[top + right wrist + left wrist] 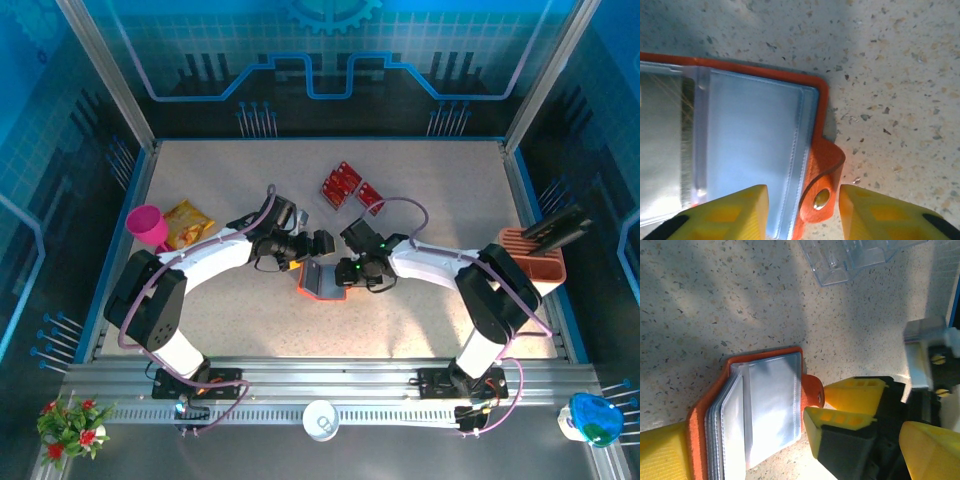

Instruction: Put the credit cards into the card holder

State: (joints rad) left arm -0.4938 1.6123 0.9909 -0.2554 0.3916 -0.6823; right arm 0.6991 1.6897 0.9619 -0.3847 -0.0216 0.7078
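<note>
So far, the card holder [322, 281] lies open on the worktop [440, 180] between the two arms. Its clear pockets [755, 130] look empty to me, as I see no red inside them in either wrist view. The credit cards [341, 183] are on the far side of the holder, well apart from it, in two small red groups, and no claw touches them. So I judge that no card is in yet and the whole loading is left to do.

The right claw [802, 195] is partly spread and stands astride the orange snap tab [821, 192] of the holder. I see a gap at the outer finger, so it is not pinching the tab. The left claw [797, 442] is spread fully wide over the holder and holds nothing. I think the present step is to take the snap tab and fold the holder shut. The pink cup [148, 225] and the snack bag [187, 222] at the left play no part.
</note>
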